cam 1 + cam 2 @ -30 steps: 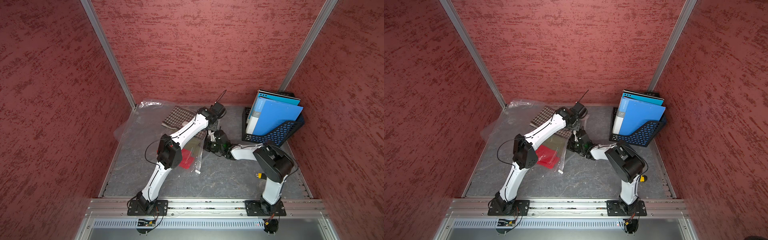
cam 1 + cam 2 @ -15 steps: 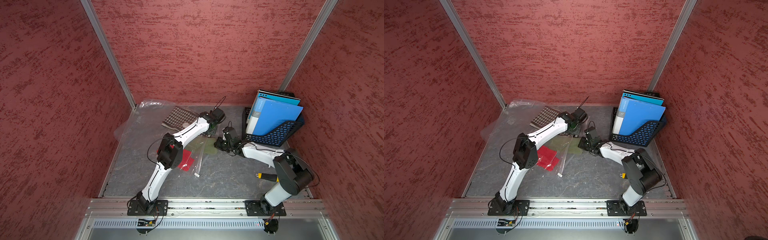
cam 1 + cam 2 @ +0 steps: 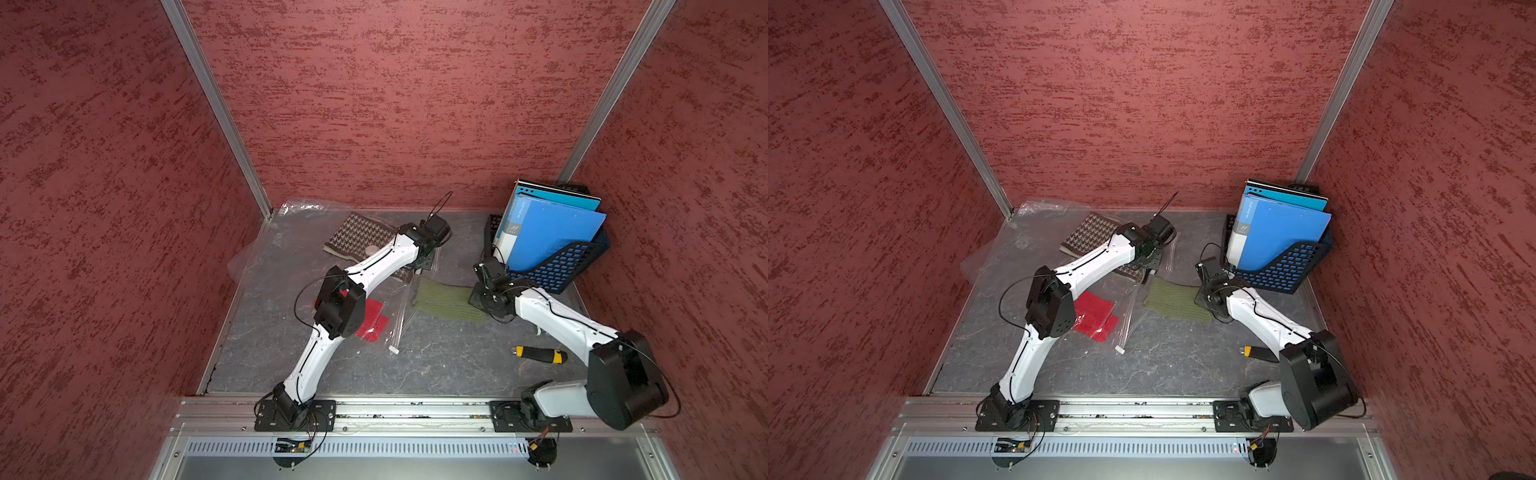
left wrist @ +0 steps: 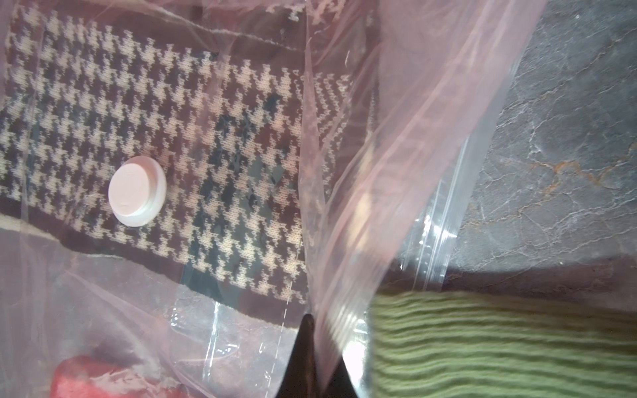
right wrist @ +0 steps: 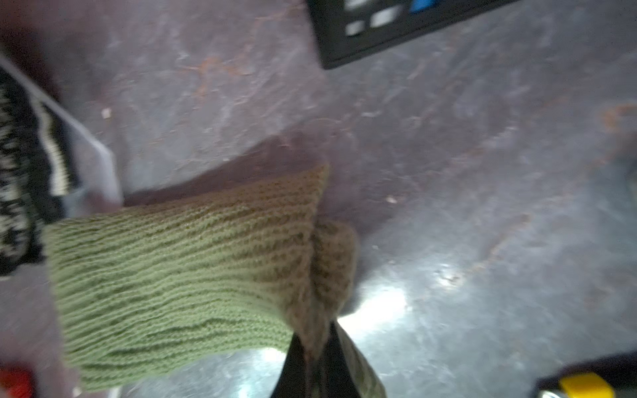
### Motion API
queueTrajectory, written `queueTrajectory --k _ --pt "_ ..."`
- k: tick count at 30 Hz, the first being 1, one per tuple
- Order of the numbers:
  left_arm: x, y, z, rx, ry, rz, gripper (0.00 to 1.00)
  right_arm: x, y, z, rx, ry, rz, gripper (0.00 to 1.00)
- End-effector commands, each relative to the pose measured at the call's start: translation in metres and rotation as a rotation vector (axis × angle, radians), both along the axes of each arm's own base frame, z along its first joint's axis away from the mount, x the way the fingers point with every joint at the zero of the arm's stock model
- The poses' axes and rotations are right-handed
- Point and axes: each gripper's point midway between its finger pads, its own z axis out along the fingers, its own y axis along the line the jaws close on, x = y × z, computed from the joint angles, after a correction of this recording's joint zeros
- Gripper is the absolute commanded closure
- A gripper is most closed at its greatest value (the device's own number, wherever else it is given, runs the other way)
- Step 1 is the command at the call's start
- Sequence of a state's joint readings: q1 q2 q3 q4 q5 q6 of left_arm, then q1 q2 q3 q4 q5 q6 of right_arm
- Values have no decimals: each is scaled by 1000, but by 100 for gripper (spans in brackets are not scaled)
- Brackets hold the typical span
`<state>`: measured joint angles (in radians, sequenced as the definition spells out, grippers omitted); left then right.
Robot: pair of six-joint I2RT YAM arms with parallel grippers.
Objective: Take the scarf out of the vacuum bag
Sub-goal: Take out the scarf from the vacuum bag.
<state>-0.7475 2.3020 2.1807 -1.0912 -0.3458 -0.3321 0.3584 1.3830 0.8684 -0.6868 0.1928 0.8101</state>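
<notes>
A flat folded houndstooth knit cloth, black and cream with a striped border, lies at the far left of the table, inside the vacuum bag (image 3: 282, 266), a large clear crinkly plastic bag. In the left wrist view the film covers the check pattern (image 4: 172, 138) and the bag's round white valve cap (image 4: 137, 190) sits on top of it.

Left gripper (image 4: 315, 320): jaws closed, pinching a fold of the clear film near the zip-seal strip (image 4: 434, 241), at the houndstooth cloth's near right corner. The left arm rises from the near rail, its black elbow is up over a red textured cloth (image 3: 372, 316) that lies under the plastic, the white forearm crosses the houndstooth cloth's near edge, and the wrist is tipped down.

The scarf – a ribbed olive-green knit cloth (image 3: 446, 303) – lies on the bare grey marbled table (image 3: 436, 365), just right of the bag's mouth. Right gripper (image 5: 320, 330): clamped on that cloth's right end, with the fabric bunched between the fingers. The right arm's lower link is folded low by the rail, its elbow out to the right, and the forearm reaches up the table, its wrist close to the dark blue mesh file rack (image 3: 557, 266) – blue folders (image 3: 548, 232) stand in it.

A small white slider clip (image 3: 393, 350) sits at the bag's near corner. A black-and-yellow tool handle (image 3: 538, 354) lies near the right forearm.
</notes>
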Motion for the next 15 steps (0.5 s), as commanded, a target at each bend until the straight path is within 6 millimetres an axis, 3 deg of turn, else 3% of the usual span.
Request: queueTrajectory --k 1,7,12,13,15 --pt "4 -3 28 -26 -57 -8 100 -24 -49 1 -161 70 -159 100" --pt "3 -3 30 -32 -55 -12 100 -25 -91 16 -251 29 -323 100" --pt "4 -4 32 -33 -56 -16 100 -6 -98 7 -249 23 -312 100" --pt "4 -4 32 -35 -56 -17 100 -4 -97 5 -252 30 -303 97" --pt "5 -4 33 -34 -58 -17 100 -6 -97 1 -253 50 -288 65"
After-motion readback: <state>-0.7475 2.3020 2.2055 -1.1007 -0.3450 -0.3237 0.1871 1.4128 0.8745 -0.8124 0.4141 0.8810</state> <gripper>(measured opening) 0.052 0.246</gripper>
